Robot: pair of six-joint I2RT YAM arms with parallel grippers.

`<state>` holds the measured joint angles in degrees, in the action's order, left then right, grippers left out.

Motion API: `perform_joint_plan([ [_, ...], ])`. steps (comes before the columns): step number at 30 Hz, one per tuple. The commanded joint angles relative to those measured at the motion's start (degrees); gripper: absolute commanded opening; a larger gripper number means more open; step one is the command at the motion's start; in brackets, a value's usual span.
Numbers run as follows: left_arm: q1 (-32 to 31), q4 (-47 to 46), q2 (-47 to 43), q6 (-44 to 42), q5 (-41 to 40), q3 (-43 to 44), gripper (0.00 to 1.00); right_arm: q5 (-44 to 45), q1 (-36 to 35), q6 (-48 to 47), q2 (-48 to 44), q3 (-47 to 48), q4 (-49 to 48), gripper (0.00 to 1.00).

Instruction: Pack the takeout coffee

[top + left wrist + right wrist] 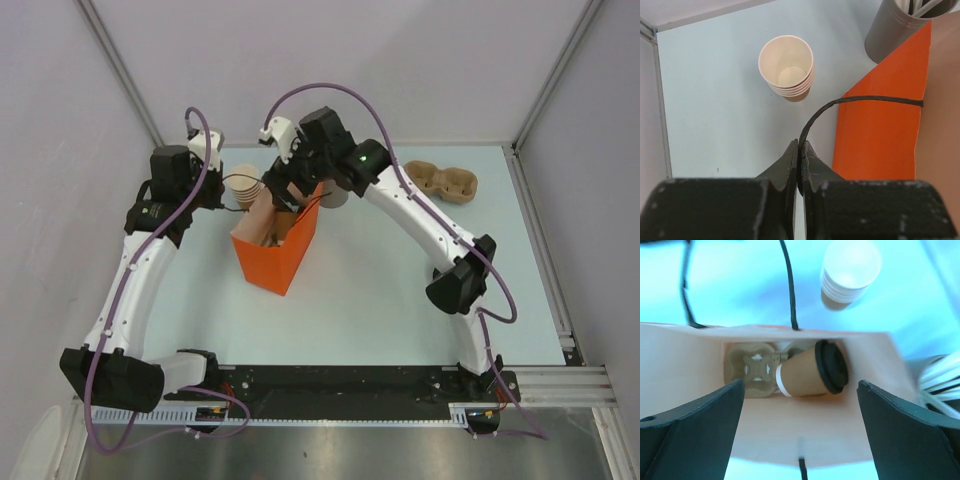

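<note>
While the left gripper [799,150] is pinching the thin black cord handle [865,99] of the upright orange paper bag [275,262], its jaws are pressing together on the cord with no gap showing. The cord is arching from the tips across to the bag's top edge.

The right gripper [801,390] is hanging directly over the bag's open mouth. Its two dark fingers [695,430] are spreading wide, one at each side of the opening, and are gripping nothing.

Down between those fingers, deep inside the bag, a tapered tan-brown paper takeout coffee cup [802,375] with a round black lid is lying tipped onto its side. Its lid is pointing toward the right of the wrist view. Its narrow, pale-ringed base is resting against a tan-brown moulded pulp cup carrier [752,371] that is sitting on the bag's floor. Whether the base is sitting in one of the carrier's wells is not clear.

Outside the bag, a stack of nested brown paper cups [786,67] is standing upright on the pale blue table [400,300], just beyond the left gripper. A grey cylindrical cup of white sticks [892,30] is standing beside the bag's far corner. A second brown pulp carrier [441,182] is lying well apart, near the table's far right edge.
</note>
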<state>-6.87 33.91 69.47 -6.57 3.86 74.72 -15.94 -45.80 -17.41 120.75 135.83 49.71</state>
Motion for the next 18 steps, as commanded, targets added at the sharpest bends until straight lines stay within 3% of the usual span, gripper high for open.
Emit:
perform_joint_plan([
  [1,0.19,1.15,-0.65,-1.08,2.65,1.75,0.09,-0.32,-0.52,-0.87,-7.18,2.86,-2.87,1.00],
  [12,-0.07,1.95,-0.57,-1.43,3.26,2.36,0.14,1.62,-0.69,-5.61,-18.61,2.25,-0.77,1.00],
  [18,-0.07,2.48,-0.30,-1.69,3.17,3.59,0.16,-2.94,0.53,-13.78,-27.13,-6.26,4.69,0.96],
])
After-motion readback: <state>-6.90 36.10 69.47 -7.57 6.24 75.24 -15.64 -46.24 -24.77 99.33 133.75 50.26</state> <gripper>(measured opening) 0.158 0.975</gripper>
